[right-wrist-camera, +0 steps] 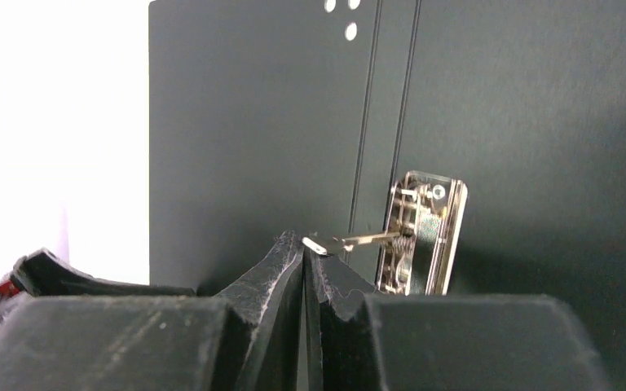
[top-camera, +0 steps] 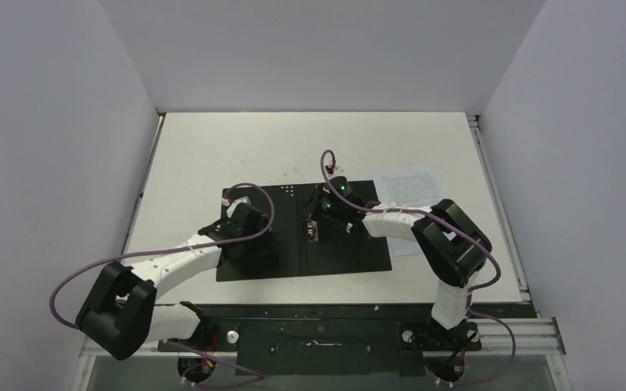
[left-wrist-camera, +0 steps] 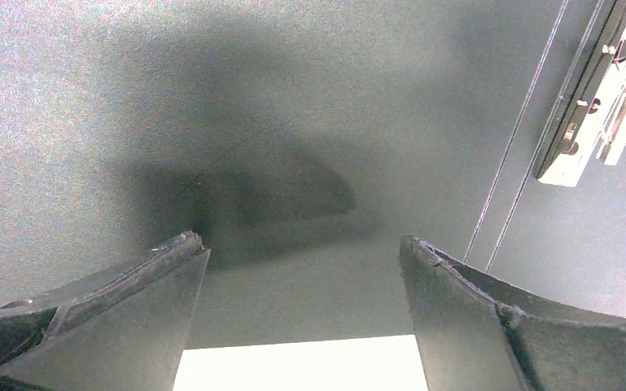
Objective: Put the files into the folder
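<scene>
Desk [top-camera: 212,147]: flat white surface, grey walls on three sides.

Folder [top-camera: 350,252]: flat rectangular folder, lying open near the middle of the desk with the black inside facing up. Both covers rest flat. Two thin parallel crease lines run along the spine. The surface is matte black with no print, apart from a few small pale dots [right-wrist-camera: 350,31] near the far edge by the spine. A small silver metal clip [top-camera: 311,230] sits on the right cover just beside the spine, about halfway along it. In the right wrist view its thin metal lever [right-wrist-camera: 359,239] sticks out over the spine creases.

Files [top-camera: 407,186]: thin white sheet covered in small dark print, lying flat on the desk just past the folder's far right corner. Its middle is hidden under the right arm [top-camera: 391,221]. It is outside the folder, and I cannot tell how many sheets there are.

Left jaws: spread wide, nothing between them, hanging over the bare black left cover [left-wrist-camera: 293,122]. The clip [left-wrist-camera: 619,98] is off to their right.

Right jaws: pressed together at the spine. The free end of the lever sits right at their tips; I cannot tell whether it is pinched or only touching.
</scene>
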{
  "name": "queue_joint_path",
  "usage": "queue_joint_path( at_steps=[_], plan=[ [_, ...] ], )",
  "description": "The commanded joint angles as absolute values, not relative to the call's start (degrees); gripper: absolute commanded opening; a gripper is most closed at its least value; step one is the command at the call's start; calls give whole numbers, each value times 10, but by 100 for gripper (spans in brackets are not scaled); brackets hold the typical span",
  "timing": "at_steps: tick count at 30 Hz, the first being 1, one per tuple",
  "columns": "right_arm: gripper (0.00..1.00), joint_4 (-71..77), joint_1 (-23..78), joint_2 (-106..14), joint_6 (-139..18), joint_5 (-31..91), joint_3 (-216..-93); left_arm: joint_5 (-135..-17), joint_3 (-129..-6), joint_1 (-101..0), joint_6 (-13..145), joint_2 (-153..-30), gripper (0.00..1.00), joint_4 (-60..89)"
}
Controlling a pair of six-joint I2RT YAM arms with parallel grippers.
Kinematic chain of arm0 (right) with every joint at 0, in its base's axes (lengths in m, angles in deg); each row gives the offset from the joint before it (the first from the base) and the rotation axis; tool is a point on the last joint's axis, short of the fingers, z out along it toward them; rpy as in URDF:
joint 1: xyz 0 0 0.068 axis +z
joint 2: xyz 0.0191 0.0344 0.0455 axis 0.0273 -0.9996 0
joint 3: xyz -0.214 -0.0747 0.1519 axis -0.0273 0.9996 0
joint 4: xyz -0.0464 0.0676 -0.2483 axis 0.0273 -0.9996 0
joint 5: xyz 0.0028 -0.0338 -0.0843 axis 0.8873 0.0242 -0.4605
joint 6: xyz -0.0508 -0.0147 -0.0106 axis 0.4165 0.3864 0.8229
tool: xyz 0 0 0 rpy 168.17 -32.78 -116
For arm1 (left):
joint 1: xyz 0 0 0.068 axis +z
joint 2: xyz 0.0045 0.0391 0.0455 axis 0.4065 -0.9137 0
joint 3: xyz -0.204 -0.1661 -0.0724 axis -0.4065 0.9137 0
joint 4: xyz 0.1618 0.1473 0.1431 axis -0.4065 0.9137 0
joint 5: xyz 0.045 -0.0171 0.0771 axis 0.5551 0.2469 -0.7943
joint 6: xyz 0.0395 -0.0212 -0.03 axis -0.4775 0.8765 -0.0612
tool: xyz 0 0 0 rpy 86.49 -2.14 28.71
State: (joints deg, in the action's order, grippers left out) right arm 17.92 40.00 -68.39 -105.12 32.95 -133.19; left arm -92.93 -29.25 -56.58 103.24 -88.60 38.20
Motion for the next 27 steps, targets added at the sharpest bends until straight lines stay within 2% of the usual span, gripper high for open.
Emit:
queue_joint_path(
  at_steps=[1, 12, 20, 27],
  plan=[
    [5, 206, 387, -706, -1039, 322, -1376, -931, -303, -569, 1025, -896, 88, 371],
    [5, 225, 366, -759, -1035, 338, -1415, -936, -301, -570, 1023, -893, 88, 375],
    [6, 192, 364, -712, -999, 328, -1426, -939, -302, -570, 1023, -885, 88, 376],
    [22, 108, 362, -604, -942, 279, -1406, -946, -324, -571, 1018, -854, 88, 395]
  ],
)
